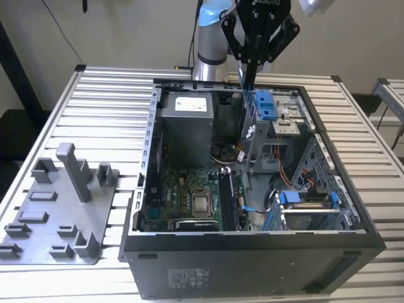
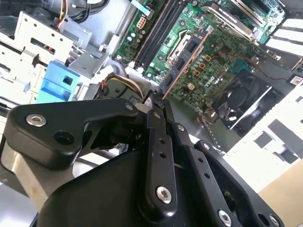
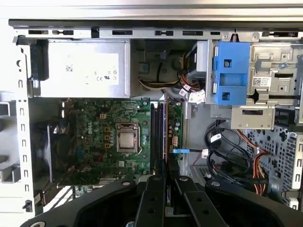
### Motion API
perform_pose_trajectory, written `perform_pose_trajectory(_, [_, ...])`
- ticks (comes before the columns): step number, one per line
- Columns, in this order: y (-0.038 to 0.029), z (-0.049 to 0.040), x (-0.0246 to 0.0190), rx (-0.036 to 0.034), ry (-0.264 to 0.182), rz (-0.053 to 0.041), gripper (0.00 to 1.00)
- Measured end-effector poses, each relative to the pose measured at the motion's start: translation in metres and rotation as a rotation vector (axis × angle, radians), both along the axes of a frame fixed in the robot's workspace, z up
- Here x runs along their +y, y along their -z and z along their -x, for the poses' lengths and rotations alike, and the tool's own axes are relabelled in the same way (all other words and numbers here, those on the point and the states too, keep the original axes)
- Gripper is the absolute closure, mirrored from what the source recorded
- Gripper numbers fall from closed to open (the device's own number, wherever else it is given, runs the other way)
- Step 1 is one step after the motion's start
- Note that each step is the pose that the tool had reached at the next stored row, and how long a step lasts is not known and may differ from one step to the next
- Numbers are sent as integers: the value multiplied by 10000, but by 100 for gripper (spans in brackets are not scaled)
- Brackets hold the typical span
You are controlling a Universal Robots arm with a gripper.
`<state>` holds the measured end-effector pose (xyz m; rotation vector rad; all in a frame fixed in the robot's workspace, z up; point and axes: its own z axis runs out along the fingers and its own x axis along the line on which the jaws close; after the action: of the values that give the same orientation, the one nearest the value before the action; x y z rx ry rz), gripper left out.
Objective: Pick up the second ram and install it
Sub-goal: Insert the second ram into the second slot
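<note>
The pincer (image 2: 158, 100) clamps the second ram (image 2: 186, 60) above the computer case (image 1: 252, 268).

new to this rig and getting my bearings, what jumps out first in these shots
The open black computer tower case lying on the slatted metal table stands out first, its green motherboard bare in the exterior view. In the second wrist view the black claw is shut on a long thin dark circuit-board stick, edge-on above that board. A grey plastic fixture tray sits at the exterior view's left.
</note>
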<state>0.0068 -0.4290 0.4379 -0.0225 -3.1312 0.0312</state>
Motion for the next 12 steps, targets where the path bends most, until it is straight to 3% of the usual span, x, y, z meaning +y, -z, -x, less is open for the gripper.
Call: perform_pose_trajectory(12, [60, 0, -28, 0, 0, 1, 86])
